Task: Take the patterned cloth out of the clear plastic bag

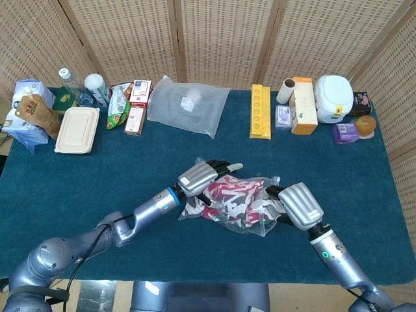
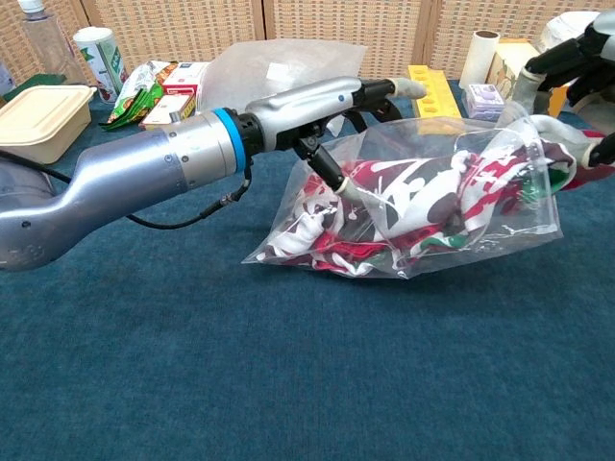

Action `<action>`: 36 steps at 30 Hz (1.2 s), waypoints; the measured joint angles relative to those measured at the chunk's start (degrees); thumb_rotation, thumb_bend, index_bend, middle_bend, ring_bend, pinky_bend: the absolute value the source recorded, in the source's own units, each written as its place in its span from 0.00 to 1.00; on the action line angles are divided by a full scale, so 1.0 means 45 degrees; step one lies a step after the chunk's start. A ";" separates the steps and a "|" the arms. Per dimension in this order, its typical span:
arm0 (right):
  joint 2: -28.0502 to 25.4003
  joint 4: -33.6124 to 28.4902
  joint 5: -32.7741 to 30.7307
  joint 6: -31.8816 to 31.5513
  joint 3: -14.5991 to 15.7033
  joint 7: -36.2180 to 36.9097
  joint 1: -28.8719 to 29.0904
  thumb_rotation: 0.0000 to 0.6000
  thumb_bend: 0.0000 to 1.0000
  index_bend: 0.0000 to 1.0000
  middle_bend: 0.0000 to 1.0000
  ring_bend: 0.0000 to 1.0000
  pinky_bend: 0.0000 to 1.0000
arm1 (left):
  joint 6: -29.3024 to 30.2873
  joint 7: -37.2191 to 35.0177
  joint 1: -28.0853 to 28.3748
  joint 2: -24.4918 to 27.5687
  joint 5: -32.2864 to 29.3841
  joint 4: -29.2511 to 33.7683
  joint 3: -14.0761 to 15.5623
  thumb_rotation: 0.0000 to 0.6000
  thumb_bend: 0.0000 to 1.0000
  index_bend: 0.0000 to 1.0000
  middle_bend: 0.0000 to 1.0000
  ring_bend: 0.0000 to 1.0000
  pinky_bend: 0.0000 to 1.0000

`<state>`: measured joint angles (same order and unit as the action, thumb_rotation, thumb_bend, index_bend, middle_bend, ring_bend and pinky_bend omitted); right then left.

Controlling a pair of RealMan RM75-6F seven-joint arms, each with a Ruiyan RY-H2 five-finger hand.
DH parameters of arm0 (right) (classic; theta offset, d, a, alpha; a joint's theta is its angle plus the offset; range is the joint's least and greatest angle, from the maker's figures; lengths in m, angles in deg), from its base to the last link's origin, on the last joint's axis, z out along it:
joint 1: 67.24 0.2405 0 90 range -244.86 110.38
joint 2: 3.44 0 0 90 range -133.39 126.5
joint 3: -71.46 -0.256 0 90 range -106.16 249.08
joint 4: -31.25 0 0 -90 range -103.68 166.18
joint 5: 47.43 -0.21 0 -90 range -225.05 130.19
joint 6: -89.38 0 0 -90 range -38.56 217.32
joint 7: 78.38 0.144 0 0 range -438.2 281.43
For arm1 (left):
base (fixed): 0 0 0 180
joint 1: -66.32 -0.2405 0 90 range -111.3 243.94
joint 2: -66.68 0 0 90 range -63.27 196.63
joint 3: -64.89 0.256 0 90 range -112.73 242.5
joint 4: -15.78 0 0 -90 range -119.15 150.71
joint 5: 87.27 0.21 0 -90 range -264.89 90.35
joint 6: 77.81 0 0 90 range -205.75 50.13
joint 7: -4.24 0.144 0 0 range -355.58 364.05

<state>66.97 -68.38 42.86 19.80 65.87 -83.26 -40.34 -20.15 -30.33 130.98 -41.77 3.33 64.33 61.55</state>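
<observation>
The blue surface (image 1: 78,182) carries the clear plastic bag (image 2: 413,216) near its middle, its right end held up, with the patterned cloth (image 2: 423,197) inside. The left hand (image 1: 203,177) pinches the bag's left part with other fingers spread; the right hand (image 1: 298,205) grasps its right end.

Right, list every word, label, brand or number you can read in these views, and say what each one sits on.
No text reads clearly in either view.
Red and white boxes: printing too small to read.
Green snack packet: print blurred.
Cream carton: no legible label.
White label on the far plastic bag: too small.
Patterned cloth: pattern only, no readable words.
</observation>
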 measured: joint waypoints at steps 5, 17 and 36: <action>0.0018 0.0215 -0.0129 0.0035 -0.0010 0.0049 0.0008 1.00 0.65 0.68 0.69 0.83 0.86 | -0.1016 0.0621 0.0353 0.1115 -0.0693 0.2137 -0.0678 1.00 0.03 0.00 0.23 0.15 0.21; -0.0066 0.0904 -0.0083 0.0121 0.0140 0.0327 0.0016 1.00 0.65 0.68 0.69 0.83 0.85 | -0.1032 0.1622 -0.0339 0.3918 -0.0739 0.5183 -0.0449 1.00 0.03 0.06 0.23 0.15 0.27; -0.0120 0.1537 -0.0028 0.0117 0.0377 0.0761 -0.0072 1.00 0.65 0.68 0.69 0.83 0.84 | -0.1602 0.5257 -0.1288 0.6785 -0.0836 0.7664 0.0261 1.00 0.09 0.16 0.24 0.23 0.33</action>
<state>66.43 -61.46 42.73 20.33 67.57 -79.83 -40.66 -27.35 -6.68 125.18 -11.24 -0.43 98.82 62.72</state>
